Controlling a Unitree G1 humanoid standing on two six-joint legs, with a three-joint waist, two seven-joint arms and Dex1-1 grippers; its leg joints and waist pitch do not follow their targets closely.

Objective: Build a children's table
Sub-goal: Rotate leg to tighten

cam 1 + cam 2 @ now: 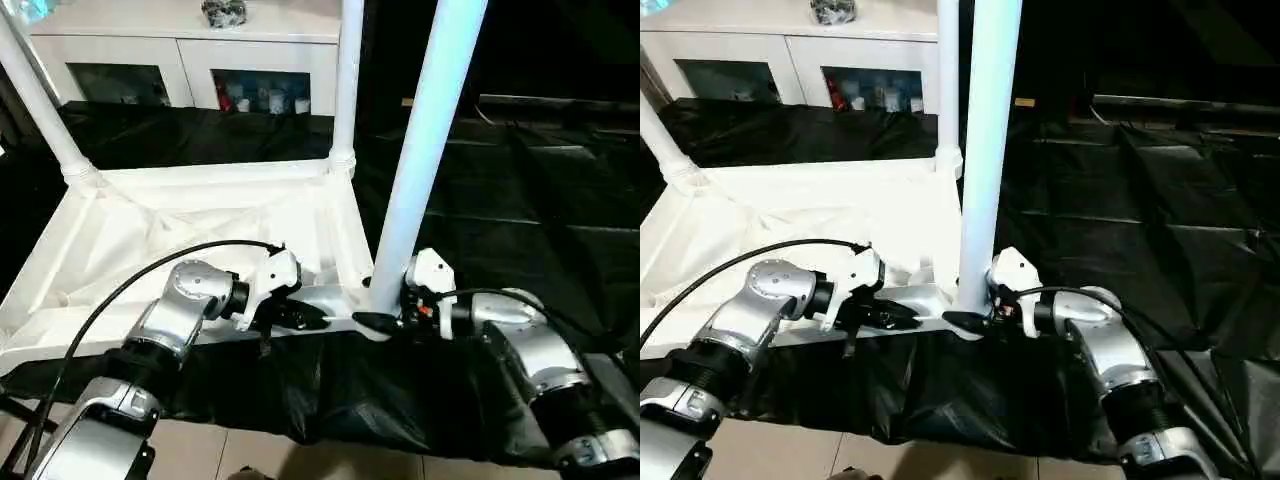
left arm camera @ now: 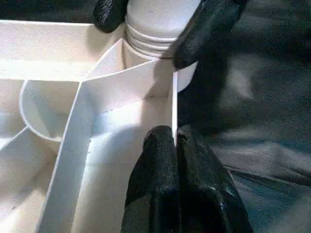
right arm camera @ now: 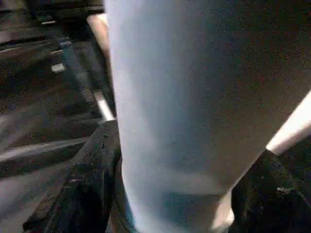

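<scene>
With the left gripper (image 1: 305,316) pinched shut on the upturned table top's (image 1: 150,230) near rim and the right gripper (image 1: 385,320) straddling the third leg (image 1: 425,150) at its corner socket, apparently not seated: needs twisting home.

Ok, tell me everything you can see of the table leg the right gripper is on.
The near-right table leg is a long, smooth white plastic tube, upright with a slight lean, its ringed base seated in the upturned tabletop's corner socket. The right gripper's black fingers straddle it near the base.
</scene>
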